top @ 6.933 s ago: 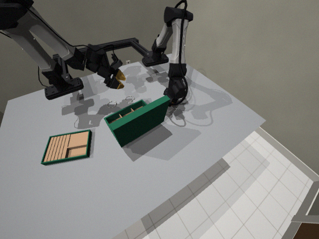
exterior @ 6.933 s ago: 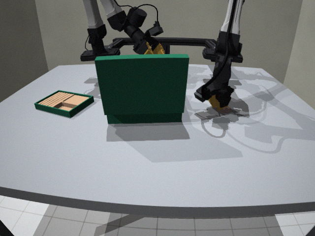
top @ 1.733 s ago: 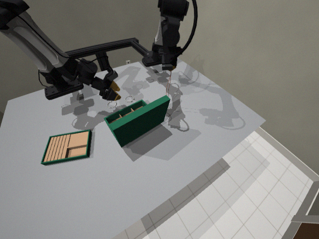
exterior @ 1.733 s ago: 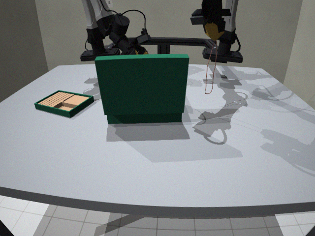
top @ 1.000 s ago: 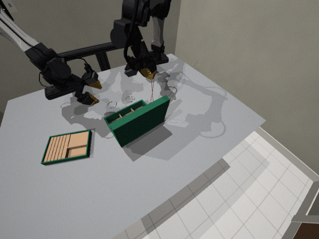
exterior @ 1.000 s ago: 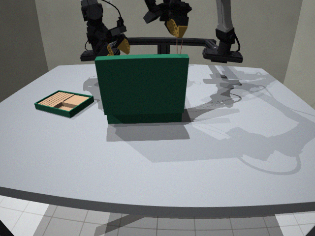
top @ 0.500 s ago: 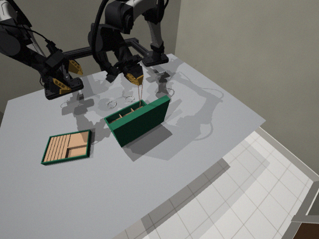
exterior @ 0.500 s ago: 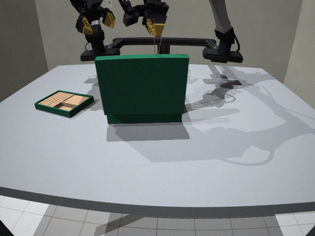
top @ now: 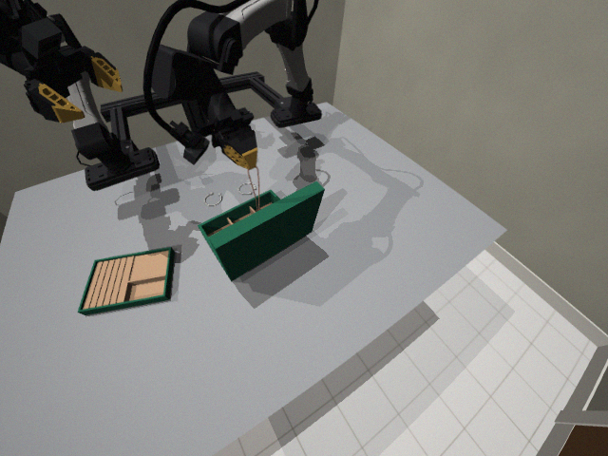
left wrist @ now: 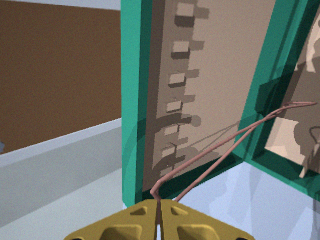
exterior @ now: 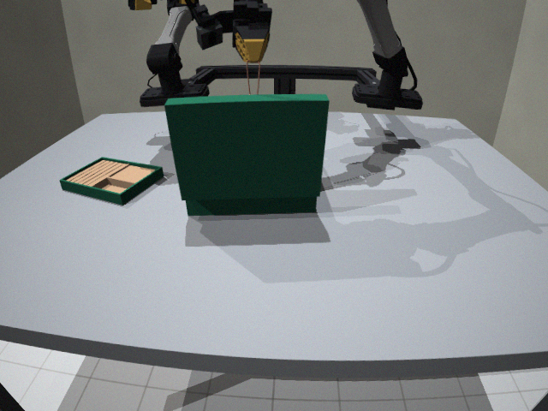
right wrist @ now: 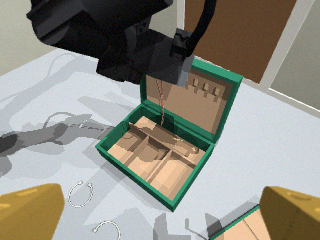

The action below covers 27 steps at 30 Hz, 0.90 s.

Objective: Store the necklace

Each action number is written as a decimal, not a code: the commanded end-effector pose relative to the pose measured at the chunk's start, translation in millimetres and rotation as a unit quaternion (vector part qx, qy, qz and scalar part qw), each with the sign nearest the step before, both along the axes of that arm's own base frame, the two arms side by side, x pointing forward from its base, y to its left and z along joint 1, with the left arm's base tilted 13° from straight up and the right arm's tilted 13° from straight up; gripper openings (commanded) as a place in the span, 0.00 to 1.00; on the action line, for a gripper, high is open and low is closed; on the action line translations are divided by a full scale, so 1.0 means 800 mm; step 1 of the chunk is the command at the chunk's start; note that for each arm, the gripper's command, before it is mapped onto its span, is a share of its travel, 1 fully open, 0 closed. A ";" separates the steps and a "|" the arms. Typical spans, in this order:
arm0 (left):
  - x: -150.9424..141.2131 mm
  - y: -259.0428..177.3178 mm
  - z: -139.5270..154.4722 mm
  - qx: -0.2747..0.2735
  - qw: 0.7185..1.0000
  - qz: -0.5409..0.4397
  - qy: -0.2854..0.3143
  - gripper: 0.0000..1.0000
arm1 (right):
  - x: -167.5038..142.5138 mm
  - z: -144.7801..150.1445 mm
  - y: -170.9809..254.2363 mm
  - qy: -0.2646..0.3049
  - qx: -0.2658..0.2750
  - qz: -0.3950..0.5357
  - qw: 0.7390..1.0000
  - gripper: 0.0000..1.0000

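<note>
Overhead, my left gripper (top: 252, 167) (exterior: 254, 61) (left wrist: 158, 209) dangles a necklace at the open jewelry box.

- My left gripper is closed, its fingertips pinching the pinkish necklace (top: 258, 188) (exterior: 258, 78) (left wrist: 215, 148), whose doubled strands hang down in front of the upright lid (top: 270, 240) (exterior: 250, 145) (left wrist: 132, 100) (right wrist: 182, 105).
- The necklace's low end reaches toward the long compartment (right wrist: 175, 139), which runs beside the hinge; from my remote seat I cannot tell whether it touches the floor inside. Its upper part is outside the compartment.
- My right gripper (top: 102, 104) (exterior: 164, 6) (right wrist: 161, 194) stands wide open with nothing in its grasp, raised near the counter's arm-side edge.
- The green jewelry box (top: 208, 237) (exterior: 251, 205) (right wrist: 135, 177) sits between the counter's two side edges, its hinged side facing away from the arms.
- One bangle (top: 212, 206) (right wrist: 119, 230) and a second bangle (top: 247, 195) (right wrist: 70, 196) lie apart on the counter (top: 147, 383) (exterior: 265, 309) (right wrist: 240, 160), between the box and the arm-side edge, both out of the long compartment.
- A shallow green tray (top: 170, 279) (exterior: 123, 196) (right wrist: 235, 223) with slotted tan lining rests flat beside the box, toward the counter's side edge on the right arm's side.

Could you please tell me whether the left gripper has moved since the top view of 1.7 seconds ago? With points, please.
Yes, the left gripper (top: 252, 166) (exterior: 254, 61) (left wrist: 158, 209) has moved from beyond the jewelry box's (top: 270, 230) hinge-side corner toward the bangles (top: 213, 199) (right wrist: 80, 194).
</note>
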<state>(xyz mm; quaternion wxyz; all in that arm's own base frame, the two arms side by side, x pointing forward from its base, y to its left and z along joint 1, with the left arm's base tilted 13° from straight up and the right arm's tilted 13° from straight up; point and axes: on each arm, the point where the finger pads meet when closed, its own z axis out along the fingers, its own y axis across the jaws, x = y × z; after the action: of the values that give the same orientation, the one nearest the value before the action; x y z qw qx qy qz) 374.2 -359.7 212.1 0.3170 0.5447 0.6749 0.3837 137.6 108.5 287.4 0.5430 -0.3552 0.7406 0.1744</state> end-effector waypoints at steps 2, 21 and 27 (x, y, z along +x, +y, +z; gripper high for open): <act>0.004 -0.027 0.013 -0.005 0.999 -0.023 -0.030 0.00 | -0.028 0.024 0.000 -0.013 0.015 -0.012 1.000 1.00; 0.006 -0.048 0.014 0.012 0.998 -0.045 -0.050 0.00 | -0.081 0.060 0.025 -0.072 0.030 -0.069 0.995 1.00; 0.007 -0.046 0.018 0.009 0.998 -0.044 -0.051 0.00 | -0.081 0.060 0.026 -0.073 0.031 -0.070 0.994 1.00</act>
<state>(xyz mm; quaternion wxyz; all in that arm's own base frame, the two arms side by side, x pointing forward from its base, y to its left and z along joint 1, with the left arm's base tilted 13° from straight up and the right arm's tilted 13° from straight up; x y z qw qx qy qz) 379.7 -387.6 212.0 0.3396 0.5664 0.6320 0.4055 79.1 119.5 333.8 0.6221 -0.2840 0.7196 0.1207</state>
